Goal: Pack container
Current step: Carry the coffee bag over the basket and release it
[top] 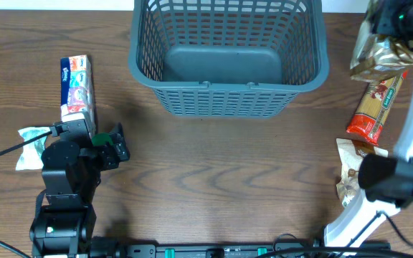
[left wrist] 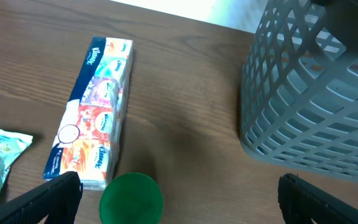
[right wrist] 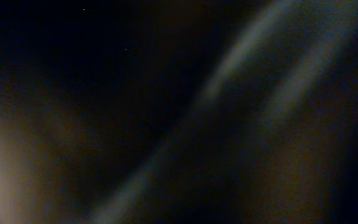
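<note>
Our right gripper (top: pixel 387 30) holds the gold bag (top: pixel 378 57). The empty container (top: pixel 228 97) lies just to its left, nearer this arm. Our left gripper (left wrist: pixel 179 196) gapes wide.

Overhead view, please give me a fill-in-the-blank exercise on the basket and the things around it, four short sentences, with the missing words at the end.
The large dark grey plastic lattice basket is ___ inside.
The long white and blue Kleenex tissue pack lies to the basket's ___.
The left arm's black fingers are ___, not shut.
The long red and yellow pasta packet lies to the basket's ___.
Missing words: empty, left, open, right.
</note>
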